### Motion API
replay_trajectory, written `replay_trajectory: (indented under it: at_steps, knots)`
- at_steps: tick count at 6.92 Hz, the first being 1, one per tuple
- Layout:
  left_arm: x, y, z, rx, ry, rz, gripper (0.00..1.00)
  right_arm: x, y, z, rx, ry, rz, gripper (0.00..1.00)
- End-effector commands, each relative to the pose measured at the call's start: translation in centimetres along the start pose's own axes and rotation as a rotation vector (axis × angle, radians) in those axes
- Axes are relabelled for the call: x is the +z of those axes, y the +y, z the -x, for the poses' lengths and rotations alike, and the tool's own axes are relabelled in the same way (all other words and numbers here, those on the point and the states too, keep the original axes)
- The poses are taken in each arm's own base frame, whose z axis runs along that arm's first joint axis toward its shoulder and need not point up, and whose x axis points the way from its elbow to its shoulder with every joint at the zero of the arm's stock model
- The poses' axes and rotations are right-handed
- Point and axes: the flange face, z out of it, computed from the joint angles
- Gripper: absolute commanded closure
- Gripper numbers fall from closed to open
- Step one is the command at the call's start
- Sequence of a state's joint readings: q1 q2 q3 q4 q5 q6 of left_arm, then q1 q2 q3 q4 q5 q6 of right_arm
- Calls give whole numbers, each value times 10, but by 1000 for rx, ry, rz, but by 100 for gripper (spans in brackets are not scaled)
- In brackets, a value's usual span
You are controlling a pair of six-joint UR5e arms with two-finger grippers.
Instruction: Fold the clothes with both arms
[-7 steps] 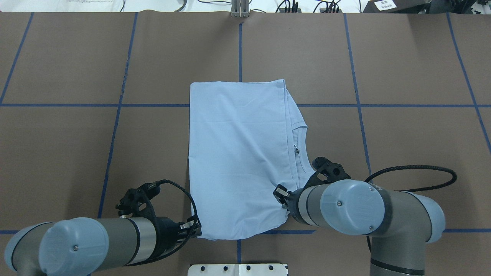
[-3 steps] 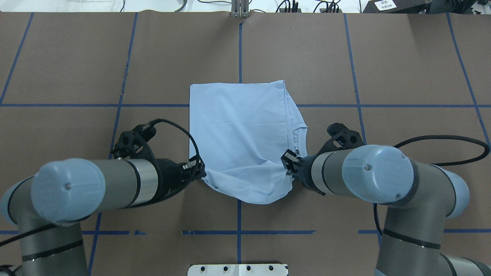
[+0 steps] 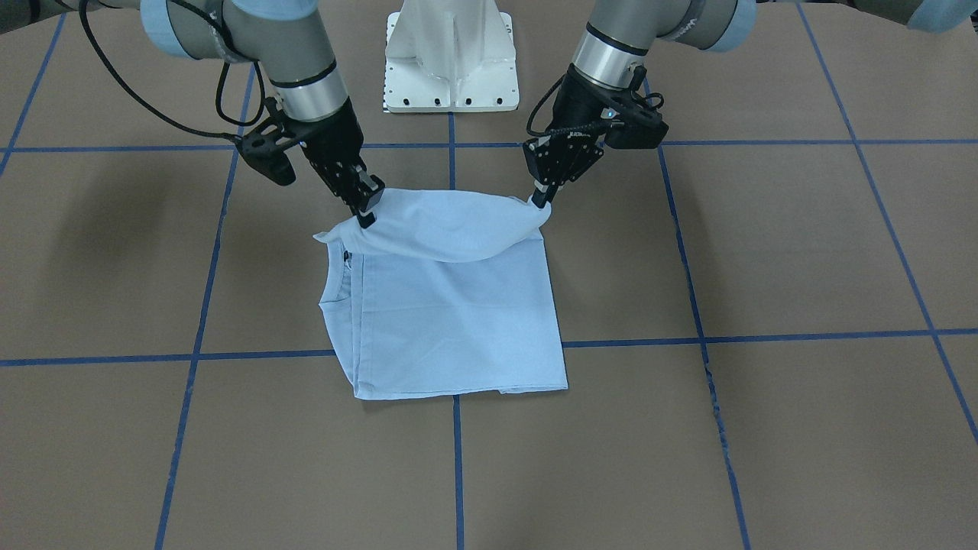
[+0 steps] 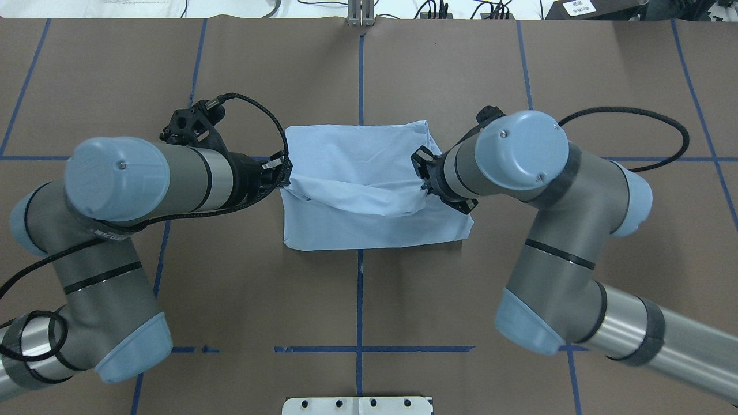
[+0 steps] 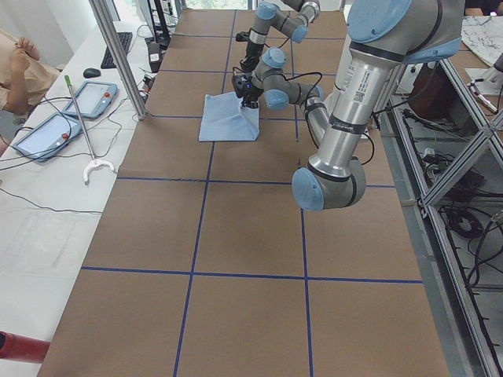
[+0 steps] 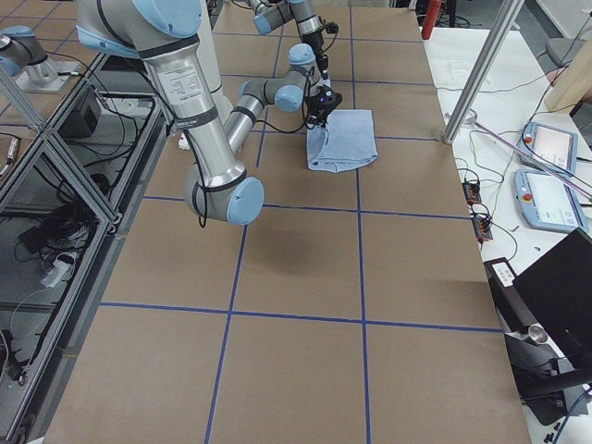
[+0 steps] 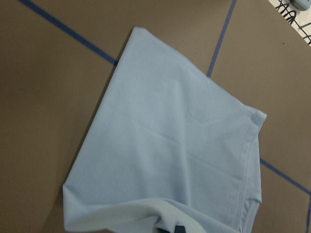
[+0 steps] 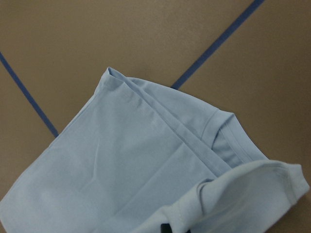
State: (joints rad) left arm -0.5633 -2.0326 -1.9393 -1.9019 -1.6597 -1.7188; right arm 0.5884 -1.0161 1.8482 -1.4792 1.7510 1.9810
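Halfway through a fold: the left gripper (image 4: 283, 174) and right gripper (image 4: 422, 173) are each clamped tight on a corner of the pale blue T-shirt (image 4: 369, 230). Its raised edge sags over the half lying flat on the brown-papered table (image 4: 519, 86). Next, I'd say, both should carry that limp, thin jersey evenly to the far hem and release together.

The T-shirt (image 4: 369, 227) is plain pale blue. The table (image 4: 605, 75) is flat brown, crossed by a grid of blue lines (image 4: 360, 75). The left arm (image 4: 190, 173) and right arm (image 4: 553, 190) are grey with light-blue caps and silver wrists. The left gripper (image 4: 283, 176), right gripper (image 4: 422, 173) and cables (image 4: 622, 108) are black. The base (image 3: 452, 53) is white.
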Motion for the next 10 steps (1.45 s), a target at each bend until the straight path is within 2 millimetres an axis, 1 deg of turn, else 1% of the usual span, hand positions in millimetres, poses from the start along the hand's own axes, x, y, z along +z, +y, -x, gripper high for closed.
replay_trajectory:
  at_steps: [1, 2, 3, 4, 5, 6, 7, 8, 9, 10]
  knots:
    - [46, -26, -1, 2, 1, -32, 100, 43, -34, 42, 27, 6, 16, 100]
    - [72, -48, 1, -4, 1, -57, 100, 71, -53, 54, 38, -3, 15, 100]
    - [102, -76, -8, 35, -25, -92, 100, 99, -76, 77, 44, 19, 32, 100]
    - [151, -117, -12, 69, -75, -145, 67, 131, -96, 95, -54, 39, 15, 63]
    - [176, -171, -5, 168, -80, -257, 21, 136, -143, 132, -207, 50, -30, 1]
    - [161, -209, 1, 258, -81, -299, 0, 109, -210, 145, -314, 58, -6, 0]
    - [159, -209, 3, 267, -78, -296, 0, 95, -237, 146, -346, 56, 5, 0]
    - [148, -201, 7, 273, -54, -252, 0, 101, -238, 133, -349, 63, 14, 0]
    - [128, -206, 24, 295, -40, -169, 0, 92, -248, 108, -362, 50, 21, 0]
    - [89, -220, 42, 382, -12, -125, 0, 84, -289, 49, -443, 65, 25, 0]
